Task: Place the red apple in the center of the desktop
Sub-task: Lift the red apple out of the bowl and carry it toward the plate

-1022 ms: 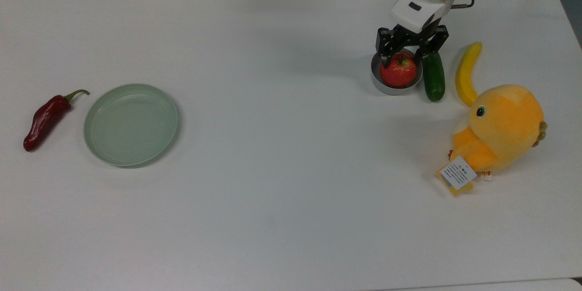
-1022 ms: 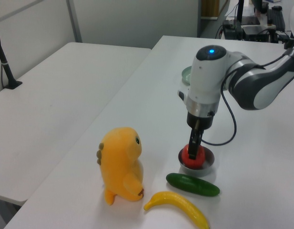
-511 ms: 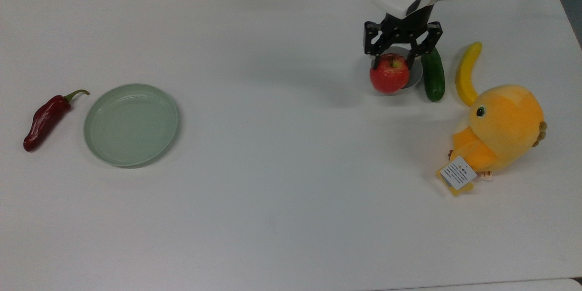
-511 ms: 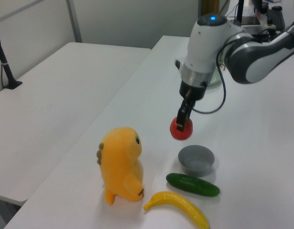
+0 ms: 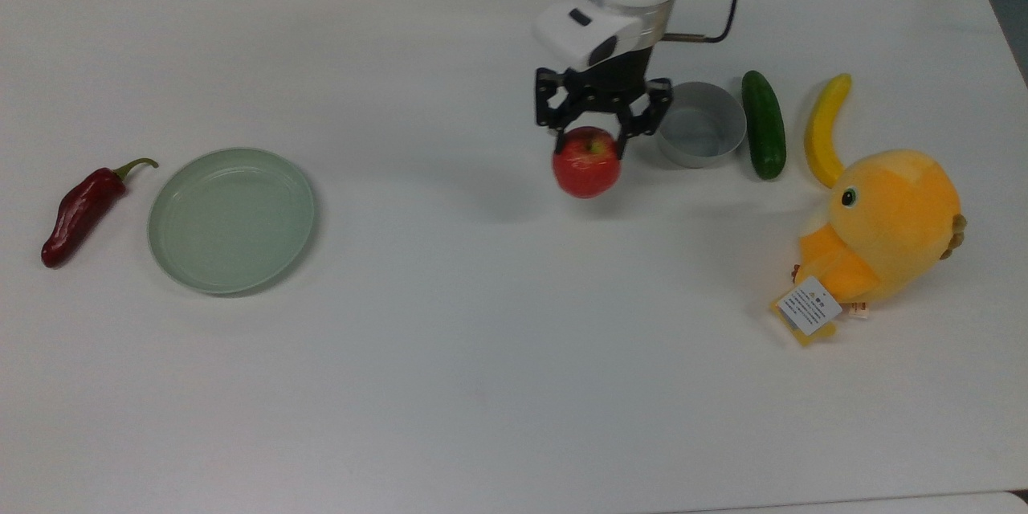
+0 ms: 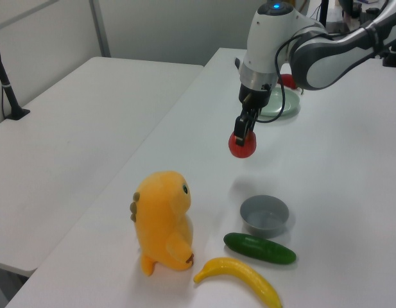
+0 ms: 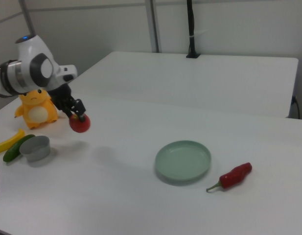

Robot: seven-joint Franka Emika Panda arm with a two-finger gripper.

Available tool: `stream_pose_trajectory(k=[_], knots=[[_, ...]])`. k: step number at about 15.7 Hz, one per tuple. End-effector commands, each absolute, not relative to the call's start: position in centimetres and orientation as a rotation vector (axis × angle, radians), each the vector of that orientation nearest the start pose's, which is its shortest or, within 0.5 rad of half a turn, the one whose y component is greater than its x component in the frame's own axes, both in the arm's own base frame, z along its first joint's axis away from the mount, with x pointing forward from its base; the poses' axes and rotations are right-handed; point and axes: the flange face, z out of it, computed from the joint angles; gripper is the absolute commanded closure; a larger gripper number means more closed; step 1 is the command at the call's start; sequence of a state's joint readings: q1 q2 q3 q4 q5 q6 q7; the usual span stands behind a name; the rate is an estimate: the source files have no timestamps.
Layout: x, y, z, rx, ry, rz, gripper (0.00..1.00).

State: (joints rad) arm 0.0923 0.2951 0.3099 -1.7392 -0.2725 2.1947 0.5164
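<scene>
The red apple (image 5: 587,164) (image 6: 242,145) (image 7: 80,123) hangs in the air above the white desktop (image 5: 482,321) (image 6: 352,192) (image 7: 121,186), casting a shadow below it. My gripper (image 5: 598,140) (image 6: 242,131) (image 7: 77,115) is shut on the red apple from above, its black fingers at the apple's top sides. In the top view the apple is a little right of the table's middle and left of the grey bowl (image 5: 701,125).
The empty grey bowl (image 6: 264,215) (image 7: 35,148), a cucumber (image 5: 764,125), a banana (image 5: 825,128) and an orange plush toy (image 5: 882,229) sit at the top view's right. A pale-green plate (image 5: 231,219) and a red chili pepper (image 5: 82,210) lie at the top view's left.
The apple was lifted out of the grey bowl and carried toward the top view's left, leaving the bowl empty. The arm swung with it.
</scene>
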Motion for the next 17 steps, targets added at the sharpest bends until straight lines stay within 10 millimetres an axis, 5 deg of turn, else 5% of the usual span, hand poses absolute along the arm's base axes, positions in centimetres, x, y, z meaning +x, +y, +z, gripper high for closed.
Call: stream_pose_trajectory(k=[1,8,17], knots=[[61.5,18.8,41.8,-3.244,-0.015,-0.280,0.48],[62.8,11.3,40.4,-3.286,0.083,-0.229,0.47],[63.0,7.9,38.5,-3.306,0.058,-0.167,0.47]])
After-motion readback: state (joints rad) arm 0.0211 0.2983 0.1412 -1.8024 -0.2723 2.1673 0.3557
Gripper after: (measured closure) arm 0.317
